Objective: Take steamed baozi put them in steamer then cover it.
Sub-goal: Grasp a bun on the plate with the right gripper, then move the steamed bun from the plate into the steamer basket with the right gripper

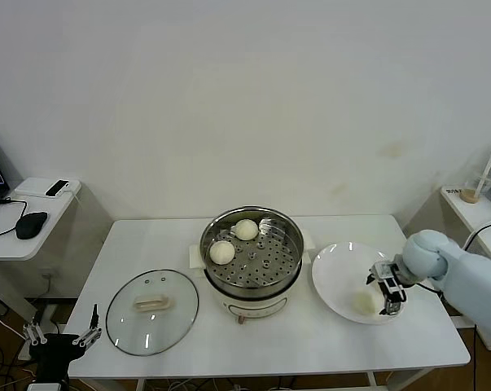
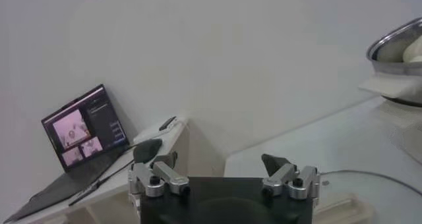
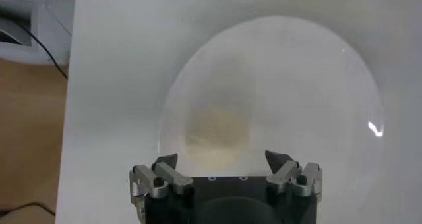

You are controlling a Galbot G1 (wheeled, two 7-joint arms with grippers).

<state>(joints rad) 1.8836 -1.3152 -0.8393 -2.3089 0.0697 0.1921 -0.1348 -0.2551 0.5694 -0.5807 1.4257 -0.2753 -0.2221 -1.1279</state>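
Landmark: round shiny stainless-steel steamer point(image 1: 251, 254) with a perforated tray, on a white base, mid-table.
Baozi in steamer: two small round cream-white steamed buns sit on the tray, one point(image 1: 222, 252) at the steamer's left rim, one point(image 1: 246, 230) at its far rim. The rest of the tray is bare.
Baozi on plate: one cream-white bun point(image 1: 363, 303) lies on the flat round white plate point(image 1: 336, 270), just right of the steamer. The right wrist view shows it point(image 3: 216, 128) as a pale blurred lump ahead of the fingers. No fourth bun is visible.
Cover: round clear glass lid point(image 1: 152, 312) with metal rim and cream oblong handle, flat on the white table point(image 1: 131, 240), left of the steamer and not touching it.
Right gripper: point(image 1: 389, 294) hovers over the plate, right of the steamer, just beside the bun; jaws spread wide, nothing held.
Left gripper: point(image 2: 223, 178) parked high, off the table's near-left corner, well left of the steamer; jaws spread, empty.
Handling, bun: likely light, soft and easily dented. Take it across the widest part with gentle pressure; a smooth skin may slip or stick.
Handling, cover: likely heavier, rigid, breakable glass. The central handle is the natural hold.
Stage: judged about half loaded; cover not yet on.
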